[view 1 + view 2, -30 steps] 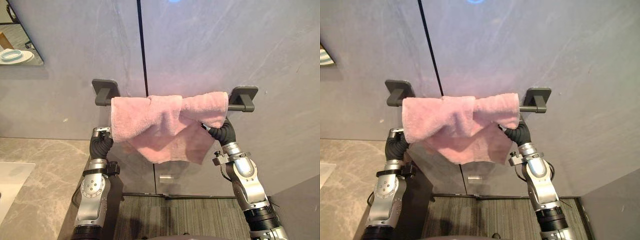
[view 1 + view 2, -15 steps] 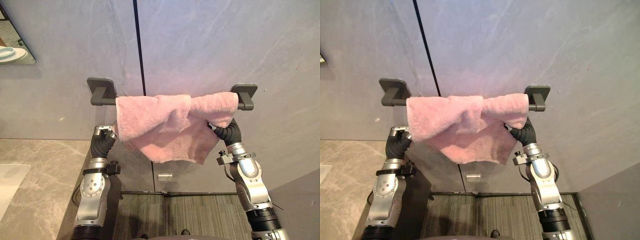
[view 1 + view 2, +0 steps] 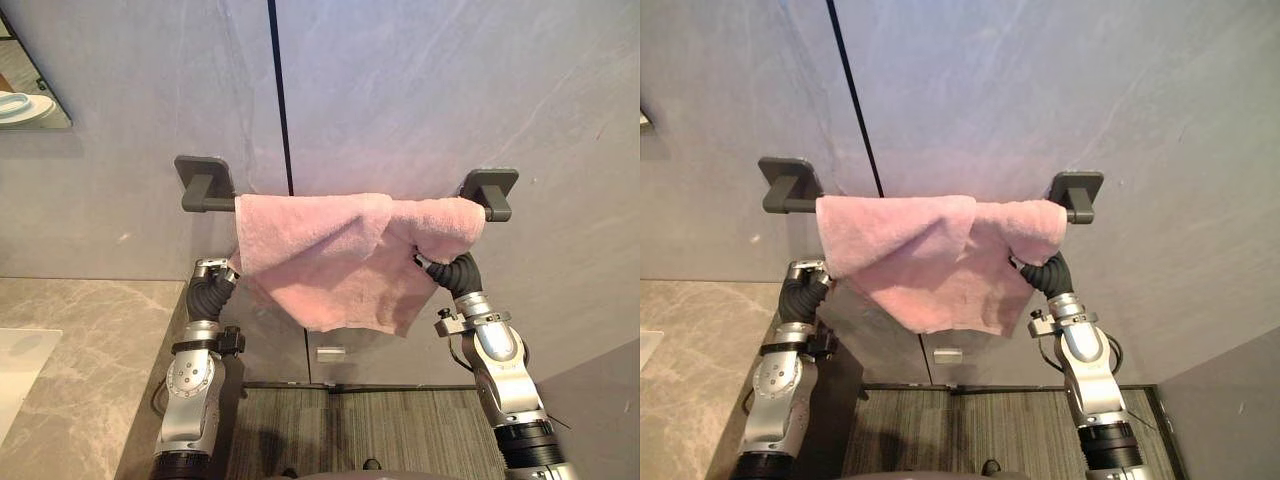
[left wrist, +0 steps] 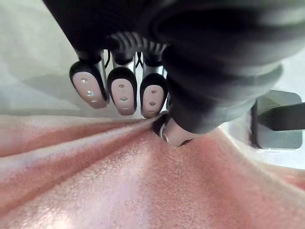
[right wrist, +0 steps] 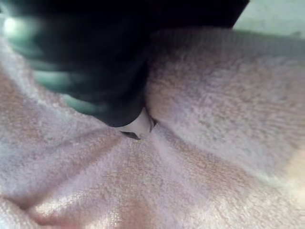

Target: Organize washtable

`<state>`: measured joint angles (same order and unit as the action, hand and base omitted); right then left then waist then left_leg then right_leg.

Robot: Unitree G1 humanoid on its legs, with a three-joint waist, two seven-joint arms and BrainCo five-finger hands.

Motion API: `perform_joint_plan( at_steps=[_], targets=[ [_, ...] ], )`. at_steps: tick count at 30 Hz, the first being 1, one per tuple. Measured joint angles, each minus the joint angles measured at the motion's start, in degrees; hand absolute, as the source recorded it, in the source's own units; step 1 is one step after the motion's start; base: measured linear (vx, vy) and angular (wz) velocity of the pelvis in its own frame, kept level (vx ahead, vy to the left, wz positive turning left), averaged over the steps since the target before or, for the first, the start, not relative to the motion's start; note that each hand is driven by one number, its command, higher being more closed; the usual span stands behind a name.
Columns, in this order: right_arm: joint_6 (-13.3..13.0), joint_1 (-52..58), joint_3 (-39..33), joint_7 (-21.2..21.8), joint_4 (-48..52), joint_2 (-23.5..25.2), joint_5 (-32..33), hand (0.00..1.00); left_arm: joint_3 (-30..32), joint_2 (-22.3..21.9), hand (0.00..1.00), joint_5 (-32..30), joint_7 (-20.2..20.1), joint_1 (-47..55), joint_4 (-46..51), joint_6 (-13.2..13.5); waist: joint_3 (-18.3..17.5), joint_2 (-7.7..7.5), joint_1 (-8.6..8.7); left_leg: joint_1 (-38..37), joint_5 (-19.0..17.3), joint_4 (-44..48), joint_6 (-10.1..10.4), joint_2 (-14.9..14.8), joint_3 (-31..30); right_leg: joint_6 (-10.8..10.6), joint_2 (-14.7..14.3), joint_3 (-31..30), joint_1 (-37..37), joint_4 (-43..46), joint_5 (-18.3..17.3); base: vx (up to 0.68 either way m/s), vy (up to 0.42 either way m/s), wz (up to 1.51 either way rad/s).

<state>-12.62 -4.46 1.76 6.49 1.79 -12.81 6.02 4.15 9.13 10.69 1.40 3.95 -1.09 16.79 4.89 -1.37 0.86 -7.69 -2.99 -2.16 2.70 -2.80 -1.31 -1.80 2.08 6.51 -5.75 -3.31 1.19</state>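
Left eye view shows a grey panelled wall (image 3: 420, 90) above the marble desk (image 3: 90, 330), whose right edge ends below a dark towel bar (image 3: 208, 203) on 2 brackets. A pink towel (image 3: 330, 260) hangs over the bar, covering it up to the right bracket and leaving the left end bare. Its lower edge sags to an uneven point.

The left robot hand (image 4: 123, 90) is at the towel's left edge, with its thumb pressed into a fold against the fingers, pinching the cloth. The right robot hand (image 5: 136, 125) is buried under the towel's right end, and it is pinching the cloth.

The step looks like spreading the towel. Doing it well probably means drawing both top corners apart along the bar, level, without tugging the cloth off it, until the hem hangs straight.
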Motion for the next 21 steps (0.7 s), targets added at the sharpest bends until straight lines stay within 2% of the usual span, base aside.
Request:
perform_joint_plan(
  at_steps=[9,16,17,20,21],
  targets=[
    [-0.66,0.98,1.19,-0.11,-0.94,-0.05,-2.37,1.0,0.02,0.03,1.0,0.68,0.11,0.09,-5.73,0.16,0.16,-0.49,-0.05,0.82,-0.08,0.04,-0.09,-0.1,-0.17,-0.01,0.01,0.19,0.26,0.1,-0.28,0.0,0.0,0.01],
    [-1.04,1.74,1.54,-0.36,-1.13,-0.04,-3.94,1.0,-0.7,0.02,1.0,1.01,0.07,1.32,-8.02,0.0,0.19,-1.9,-0.09,0.99,-0.18,0.08,-0.2,-0.1,-0.14,-0.08,0.08,0.05,1.41,2.2,-1.53,0.0,0.0,0.0],
    [-1.05,1.79,1.56,-0.39,-1.14,-0.03,-3.94,0.0,-0.97,0.01,1.0,1.01,0.08,1.33,-8.25,0.0,0.18,-1.91,-0.1,1.0,-0.18,0.08,-0.21,-0.1,-0.13,-0.1,0.11,0.05,1.43,2.23,-1.54,0.0,0.0,0.0],
    [-1.02,1.96,1.59,-0.6,-2.38,-0.01,-3.97,0.0,-1.84,-0.06,1.0,1.01,0.07,1.37,-9.7,-0.04,0.17,-1.94,-0.13,1.05,-0.19,0.09,-0.22,-0.1,-0.06,-0.13,0.15,-0.08,1.63,2.44,-1.59,-0.01,0.001,0.0],
    [-0.87,2.11,1.57,-0.92,-3.14,-0.01,-4.09,0.0,-1.85,-0.06,0.0,1.01,0.07,1.71,-9.89,-0.08,0.17,-1.93,-0.12,1.06,-0.19,0.11,-0.23,-0.12,-0.06,-0.14,0.14,-0.09,1.71,2.59,-1.65,0.0,0.0,0.0]
  ],
)
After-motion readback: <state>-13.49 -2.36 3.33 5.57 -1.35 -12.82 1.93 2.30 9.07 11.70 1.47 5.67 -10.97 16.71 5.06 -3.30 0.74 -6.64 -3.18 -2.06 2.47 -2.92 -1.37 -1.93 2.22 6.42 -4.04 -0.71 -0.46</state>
